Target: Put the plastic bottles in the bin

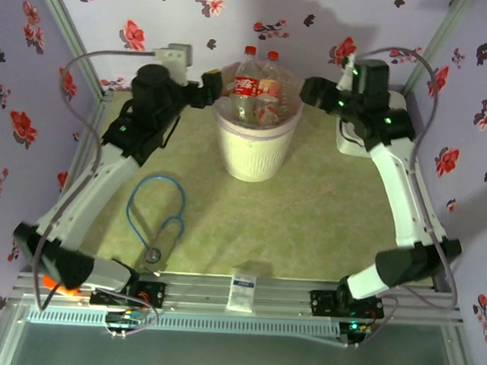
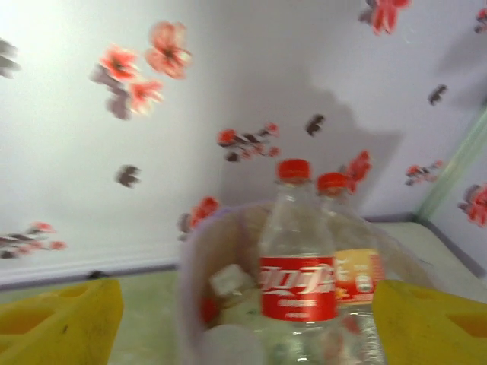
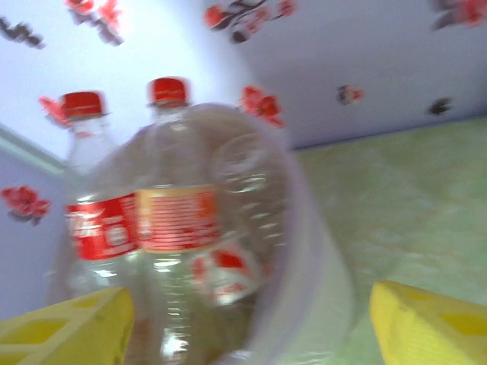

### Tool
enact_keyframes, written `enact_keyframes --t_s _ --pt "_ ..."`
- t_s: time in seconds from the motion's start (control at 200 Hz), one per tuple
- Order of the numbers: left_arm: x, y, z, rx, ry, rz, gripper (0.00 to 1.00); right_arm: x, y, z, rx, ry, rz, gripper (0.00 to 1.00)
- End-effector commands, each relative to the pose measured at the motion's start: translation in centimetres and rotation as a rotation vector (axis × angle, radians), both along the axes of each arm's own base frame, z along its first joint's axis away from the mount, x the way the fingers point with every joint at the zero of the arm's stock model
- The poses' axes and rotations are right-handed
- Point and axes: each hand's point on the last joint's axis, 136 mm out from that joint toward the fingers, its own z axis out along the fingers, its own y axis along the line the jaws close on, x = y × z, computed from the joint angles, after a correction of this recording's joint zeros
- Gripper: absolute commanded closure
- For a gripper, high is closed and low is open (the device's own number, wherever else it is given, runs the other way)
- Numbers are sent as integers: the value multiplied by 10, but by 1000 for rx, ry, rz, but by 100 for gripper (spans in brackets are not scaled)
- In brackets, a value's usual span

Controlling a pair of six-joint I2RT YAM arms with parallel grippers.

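Note:
The cream ribbed bin [image 1: 253,154] stands at the back middle of the table, its pinkish liner folded over the rim. Two clear plastic bottles [image 1: 247,82] with red caps and red labels stand upright in it, necks above the rim, and more bottles lie lower inside. My left gripper [image 1: 210,84] hovers at the bin's left rim, open and empty. My right gripper [image 1: 309,92] hovers at the right rim, also open and empty. The left wrist view shows the red-label bottle [image 2: 298,274] inside the bin [image 2: 190,266] between wide yellow fingers [image 2: 61,319]. The right wrist view shows both bottles [image 3: 179,213] inside the bin [image 3: 323,258].
A blue stethoscope lies on the green mat at front left. A small blue-and-white packet [image 1: 243,290] rests on the front rail. A white lidded box [image 1: 349,141] sits at the back right behind the right arm. Floral walls close in the sides and back.

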Motion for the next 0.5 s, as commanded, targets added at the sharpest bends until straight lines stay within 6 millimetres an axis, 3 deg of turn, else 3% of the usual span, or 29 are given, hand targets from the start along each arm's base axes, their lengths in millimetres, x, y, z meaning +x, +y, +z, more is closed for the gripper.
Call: enact_keyframes --t_s 0.0,0.08,0.21,0.325,0.495 --pt "-9 61 -43 123 63 199 10 -8 -49 -27 -79 -7 -144 9" --pt "-20 99 -80 183 119 313 1 -23 -79 -59 -134 32 -229 1" --pt "-39 158 -162 330 276 511 0 -43 -110 -111 -213 106 -311 1" --pt "-42 174 -217 325 318 550 0 -53 -132 -155 -339 133 -375 1" --pt "-36 204 -261 385 338 650 0 -62 -162 -223 -506 154 -476 1"
